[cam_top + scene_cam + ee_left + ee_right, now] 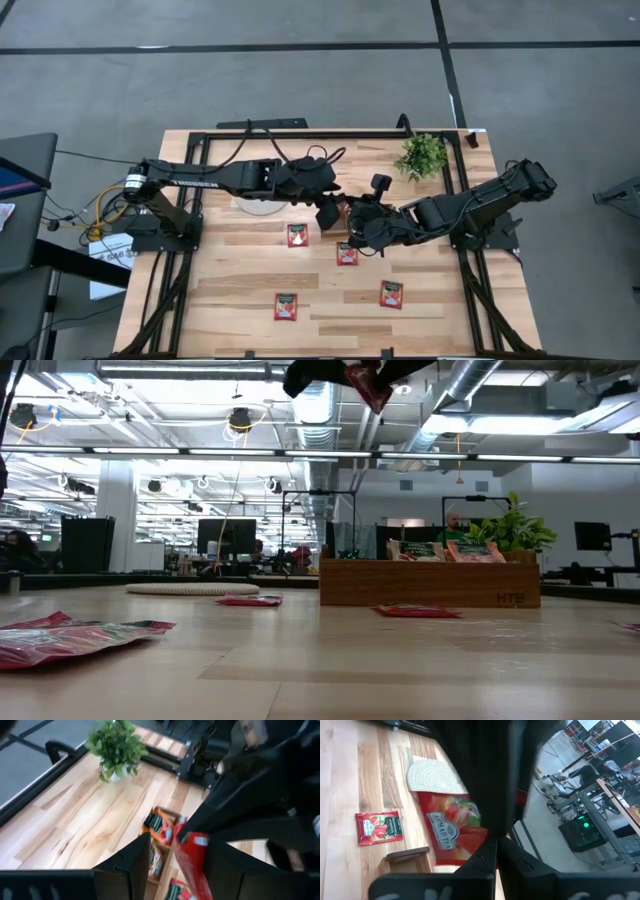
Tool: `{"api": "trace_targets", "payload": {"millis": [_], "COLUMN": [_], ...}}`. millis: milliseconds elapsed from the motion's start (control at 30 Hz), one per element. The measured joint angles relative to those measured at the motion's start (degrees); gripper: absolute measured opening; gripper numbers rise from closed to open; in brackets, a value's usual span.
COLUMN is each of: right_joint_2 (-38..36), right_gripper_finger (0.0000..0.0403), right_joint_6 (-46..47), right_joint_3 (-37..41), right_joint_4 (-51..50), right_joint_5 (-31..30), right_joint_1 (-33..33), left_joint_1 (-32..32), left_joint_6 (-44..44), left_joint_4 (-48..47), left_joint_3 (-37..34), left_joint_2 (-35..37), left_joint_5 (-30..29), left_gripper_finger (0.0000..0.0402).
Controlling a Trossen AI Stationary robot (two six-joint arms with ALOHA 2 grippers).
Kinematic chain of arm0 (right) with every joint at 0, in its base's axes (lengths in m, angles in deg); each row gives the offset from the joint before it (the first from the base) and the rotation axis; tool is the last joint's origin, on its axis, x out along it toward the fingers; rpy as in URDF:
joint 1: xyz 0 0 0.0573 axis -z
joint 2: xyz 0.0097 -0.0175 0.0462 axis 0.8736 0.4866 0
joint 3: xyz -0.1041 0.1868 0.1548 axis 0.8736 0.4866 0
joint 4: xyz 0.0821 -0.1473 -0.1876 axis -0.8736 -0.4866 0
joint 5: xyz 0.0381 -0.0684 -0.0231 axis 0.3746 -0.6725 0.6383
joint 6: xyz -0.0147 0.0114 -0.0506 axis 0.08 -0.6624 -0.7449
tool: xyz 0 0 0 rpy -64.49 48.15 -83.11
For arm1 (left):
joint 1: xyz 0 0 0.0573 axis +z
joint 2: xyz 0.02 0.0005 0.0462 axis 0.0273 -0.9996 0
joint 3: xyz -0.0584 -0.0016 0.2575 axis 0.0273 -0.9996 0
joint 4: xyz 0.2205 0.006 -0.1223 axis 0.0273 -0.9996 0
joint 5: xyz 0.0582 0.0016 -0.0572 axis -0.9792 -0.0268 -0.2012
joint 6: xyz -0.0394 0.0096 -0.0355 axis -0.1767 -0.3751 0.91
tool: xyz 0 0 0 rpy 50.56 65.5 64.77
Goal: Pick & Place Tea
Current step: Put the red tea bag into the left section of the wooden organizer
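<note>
High view: both arms meet over the middle of the table [420,320], nearer its far edge. The left gripper [330,212] hangs there with its fingers part open around a red sachet [192,862], which shows between the two dark fingers [137,857] in the left wrist view, above the wooden tray [430,582]. The right gripper [365,232] sits just beside it, its fingers pressed together on that sachet. Four more red sachets [297,235] lie flat on the table, spread from its middle toward the near edge. A round woven disc [432,776] lies toward the far left, and a small plant [422,155] stands by the far right corner
</note>
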Motion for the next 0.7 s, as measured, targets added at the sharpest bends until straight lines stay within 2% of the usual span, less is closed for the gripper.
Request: {"api": "trace_targets", "payload": {"millis": [167,267,400,533,700], "right_joint_2": [0.0,0.0,0.0,0.0,0.0], "right_gripper_finger": [0.0000,0.0000,0.0000,0.0000,0.0000], "right_joint_6": [0.0,0.0,0.0,0.0,0.0], "right_joint_3": [0.0,0.0,0.0,0.0,0.0], "right_joint_4": [0.3,0.3,0.3,0.3,-0.5], "right_joint_5": [-0.2,-0.3,-0.3,-0.2,0.9], "right_joint_1": [0.0,0.1,0.0,0.1,0.1], "left_joint_1": [0.4,0.8,0.9,0.9,0.9], "left_joint_6": [0.6,1.1,1.1,0.2,-0.1], "left_joint_4": [-0.6,-0.5,-0.1,0.3,-0.8], "left_joint_3": [-0.1,-0.1,-0.1,-0.1,-0.1], "left_joint_2": [-0.1,-0.1,-0.1,-0.1,-0.2], "left_joint_5": [-1.1,-1.1,0.2,0.2,0.2], "left_gripper_finger": [0.0155,0.0140,0.0091,0.0018,0.0003]}}
